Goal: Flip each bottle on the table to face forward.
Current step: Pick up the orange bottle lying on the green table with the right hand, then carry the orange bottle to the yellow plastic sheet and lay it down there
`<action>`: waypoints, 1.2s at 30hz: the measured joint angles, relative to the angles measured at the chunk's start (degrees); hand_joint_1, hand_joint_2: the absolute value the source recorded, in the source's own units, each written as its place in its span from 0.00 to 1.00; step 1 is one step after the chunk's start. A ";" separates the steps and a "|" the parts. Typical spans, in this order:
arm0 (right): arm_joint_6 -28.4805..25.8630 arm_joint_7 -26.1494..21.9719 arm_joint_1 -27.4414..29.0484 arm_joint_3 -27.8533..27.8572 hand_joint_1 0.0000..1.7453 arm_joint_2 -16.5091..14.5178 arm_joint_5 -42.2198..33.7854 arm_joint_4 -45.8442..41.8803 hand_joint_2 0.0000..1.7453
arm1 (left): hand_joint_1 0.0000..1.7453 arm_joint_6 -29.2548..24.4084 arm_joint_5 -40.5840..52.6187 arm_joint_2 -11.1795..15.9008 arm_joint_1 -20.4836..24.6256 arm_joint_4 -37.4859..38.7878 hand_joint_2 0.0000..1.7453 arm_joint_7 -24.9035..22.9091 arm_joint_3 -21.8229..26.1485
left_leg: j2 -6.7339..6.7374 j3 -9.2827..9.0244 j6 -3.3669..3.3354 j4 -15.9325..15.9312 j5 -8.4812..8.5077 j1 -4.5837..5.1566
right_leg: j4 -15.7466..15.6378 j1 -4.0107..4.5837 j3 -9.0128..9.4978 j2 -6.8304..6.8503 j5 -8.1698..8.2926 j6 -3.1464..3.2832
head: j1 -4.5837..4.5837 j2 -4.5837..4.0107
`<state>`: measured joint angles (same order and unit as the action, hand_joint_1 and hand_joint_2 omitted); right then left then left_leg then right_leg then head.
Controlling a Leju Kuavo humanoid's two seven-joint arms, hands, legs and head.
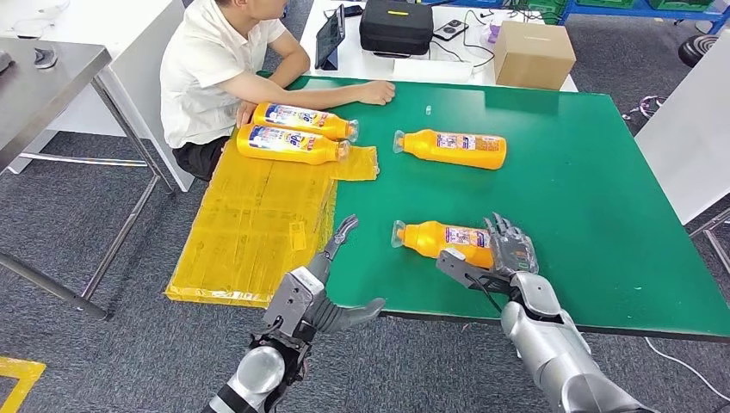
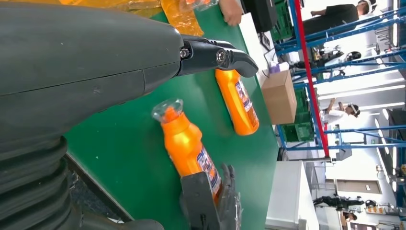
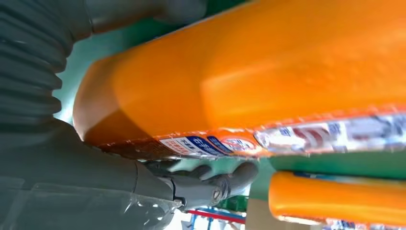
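Four orange bottles lie on their sides on the green table point(image 1: 585, 198). The near bottle point(image 1: 435, 238) point(image 2: 184, 143) point(image 3: 263, 72) points its cap left, and my right hand point(image 1: 506, 254) point(image 3: 72, 182) grips its base, thumb in front and fingers point(image 3: 215, 184) behind. A second bottle point(image 1: 452, 148) point(image 2: 237, 100) point(image 3: 335, 199) lies further back, mid-table. Two more bottles point(image 1: 301, 118) point(image 1: 288, 143) lie side by side at the far left. My left hand point(image 1: 331, 284) point(image 2: 95, 72) hovers open at the table's front left edge, left of the near bottle and apart from it.
A seated person in a white shirt point(image 1: 211, 69) rests a hand point(image 1: 376, 90) on the table's far edge. A yellow sheet point(image 1: 250, 215) covers the table's left end. A cardboard box point(image 1: 534, 53), black case point(image 1: 396, 26) and tablet point(image 1: 330, 36) stand behind. A metal table point(image 1: 43, 77) is at left.
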<state>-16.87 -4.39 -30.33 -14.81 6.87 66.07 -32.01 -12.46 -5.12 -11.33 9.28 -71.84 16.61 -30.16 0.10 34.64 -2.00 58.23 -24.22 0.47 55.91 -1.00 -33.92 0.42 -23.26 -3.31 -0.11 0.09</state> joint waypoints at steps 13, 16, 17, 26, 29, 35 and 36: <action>1.30 -1.34 -1.26 -1.77 0.98 1.22 -0.73 0.73 1.00 | 0.00 0.51 0.09 -0.10 0.06 0.00 1.00 -0.04 0.00 | -0.12 -0.04 -0.07 0.02 0.10 0.00 | 0.01 0.00 0.71 0.05 0.10 -0.18 | 0.01 0.00; 1.90 -6.77 -0.90 -1.33 0.95 1.09 -6.81 0.21 1.00 | 0.00 0.59 -0.04 -0.13 0.07 0.00 1.00 0.15 0.01 | -0.10 -0.04 -0.06 0.02 0.08 -0.01 | 0.00 0.01 0.72 0.04 0.10 -0.18 | -0.02 0.00; 2.50 -9.56 -0.64 -0.83 0.94 0.92 -10.32 -0.31 1.00 | 0.00 0.32 -0.29 -0.15 0.06 0.00 1.00 0.40 0.02 | -0.07 -0.04 -0.04 0.02 0.06 -0.01 | 0.01 0.01 0.73 0.03 0.11 -0.18 | -0.02 0.00; -7.76 -21.08 8.35 1.82 0.96 -4.97 -29.24 -15.13 1.00 | 0.00 -5.71 -19.04 -2.03 -1.80 1.36 1.00 0.45 1.95 | 0.25 0.36 0.05 0.00 0.09 -0.07 | 0.08 0.09 0.24 -0.20 0.23 -0.01 | 0.02 0.00; -14.74 -21.97 10.69 1.74 0.94 -6.76 -29.98 -20.43 1.00 | 0.00 -7.71 -22.61 -2.12 -2.47 2.21 1.00 1.43 2.52 | 0.15 0.64 0.06 0.00 0.16 -0.08 | 0.13 0.09 -0.03 -0.13 0.23 0.00 | 0.02 0.00; -18.46 -23.40 14.36 0.66 1.00 -8.53 -35.02 -28.91 1.00 | 0.00 -5.27 -28.33 -1.61 -3.03 3.00 1.00 0.98 1.61 | 0.01 0.92 0.04 0.00 0.15 -0.04 | 0.12 0.04 -0.21 -0.04 0.22 0.00 | 0.01 0.00; -18.01 -23.84 14.72 0.23 1.00 -8.81 -35.81 -29.69 1.00 | 0.00 -3.27 -29.64 -1.42 -3.15 3.06 1.00 0.18 1.20 | 0.01 0.95 0.04 0.00 0.14 -0.03 | 0.12 0.04 -0.24 -0.04 0.22 0.00 | 0.01 0.00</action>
<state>-34.88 -28.23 -15.61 -14.58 -1.93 30.26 -61.70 -15.73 -34.76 -12.75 6.13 -68.78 16.79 -28.96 0.11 35.58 -1.96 58.23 -24.08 0.44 56.03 -0.96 -34.16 0.38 -23.05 -3.31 -0.11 0.09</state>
